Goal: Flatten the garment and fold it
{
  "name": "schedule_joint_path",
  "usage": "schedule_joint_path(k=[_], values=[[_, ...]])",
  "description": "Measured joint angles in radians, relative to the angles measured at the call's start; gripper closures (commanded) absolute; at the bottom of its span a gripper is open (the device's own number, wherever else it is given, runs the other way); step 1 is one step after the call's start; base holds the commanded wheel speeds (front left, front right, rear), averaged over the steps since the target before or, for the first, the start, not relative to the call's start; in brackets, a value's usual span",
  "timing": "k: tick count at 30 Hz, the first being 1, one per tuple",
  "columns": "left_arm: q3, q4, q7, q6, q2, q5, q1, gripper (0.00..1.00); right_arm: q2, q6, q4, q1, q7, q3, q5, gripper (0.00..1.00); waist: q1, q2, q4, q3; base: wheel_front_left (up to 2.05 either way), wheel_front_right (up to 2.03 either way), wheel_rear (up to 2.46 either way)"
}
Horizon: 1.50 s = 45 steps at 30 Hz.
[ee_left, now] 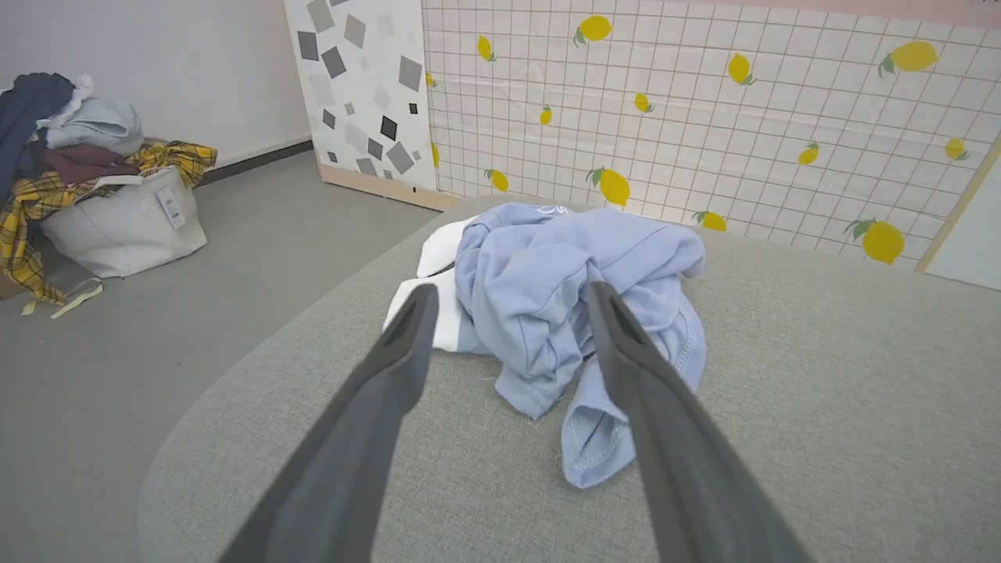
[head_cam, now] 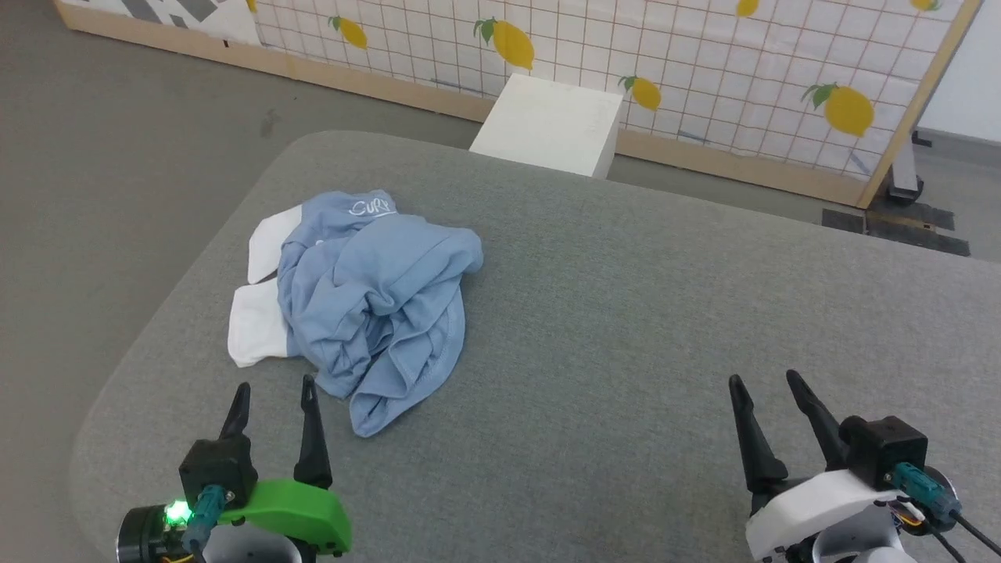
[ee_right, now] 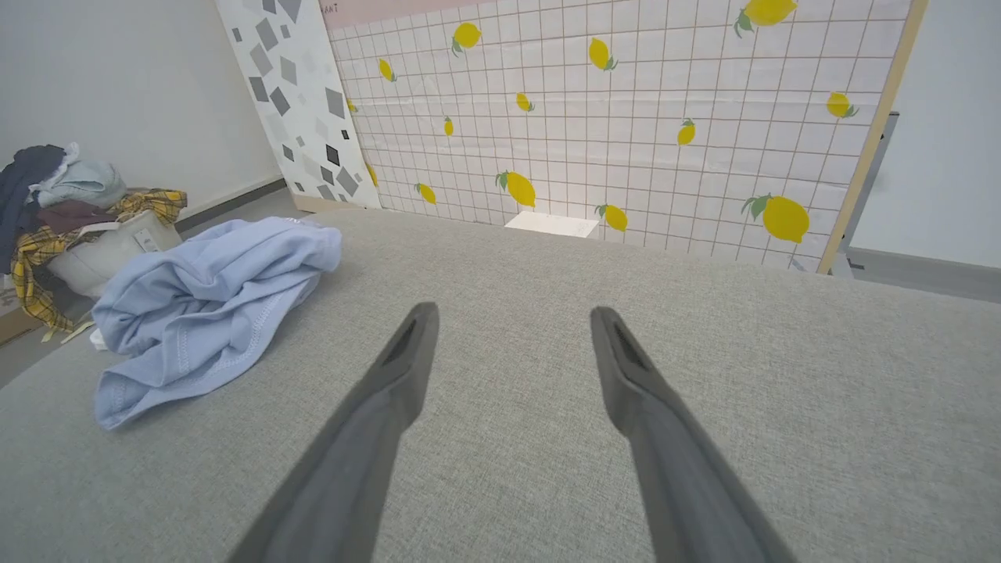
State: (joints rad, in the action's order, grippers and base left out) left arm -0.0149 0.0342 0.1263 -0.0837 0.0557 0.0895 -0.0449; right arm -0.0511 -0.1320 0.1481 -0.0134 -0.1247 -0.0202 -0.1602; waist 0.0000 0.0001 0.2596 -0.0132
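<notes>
Lying crumpled in a heap on the grey table (head_cam: 626, 313), the garment (head_cam: 375, 305) has its white collar on the side away from the right pincer (head_cam: 765, 377). The left pincer (head_cam: 275, 385) hangs just beside the garment's near hem, fingers wide apart and empty. The right pincer, equally wide and empty, hovers well apart from the garment.
</notes>
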Motion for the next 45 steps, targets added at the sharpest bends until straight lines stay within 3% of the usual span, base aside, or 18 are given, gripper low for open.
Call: schedule_joint_path(k=[26, 45], values=[[-0.021, 0.024, 0.053, -0.046, 0.000, 0.052, -0.027, 0.00, 0.000, 0.000, 0.084, -0.005, -0.053, -0.009, -0.052, 0.00, 0.0000, 0.0000, 0.080, -0.001, 0.00, 0.00, 0.00], [-0.036, 0.028, 0.072, -0.094, 0.020, 0.053, -0.037, 0.00, 0.000, 0.000, 0.077, -0.007, -0.079, -0.011, -0.005, 0.00, 0.0000, 0.0000, 0.128, 0.003, 0.00, 0.00, 0.00]])
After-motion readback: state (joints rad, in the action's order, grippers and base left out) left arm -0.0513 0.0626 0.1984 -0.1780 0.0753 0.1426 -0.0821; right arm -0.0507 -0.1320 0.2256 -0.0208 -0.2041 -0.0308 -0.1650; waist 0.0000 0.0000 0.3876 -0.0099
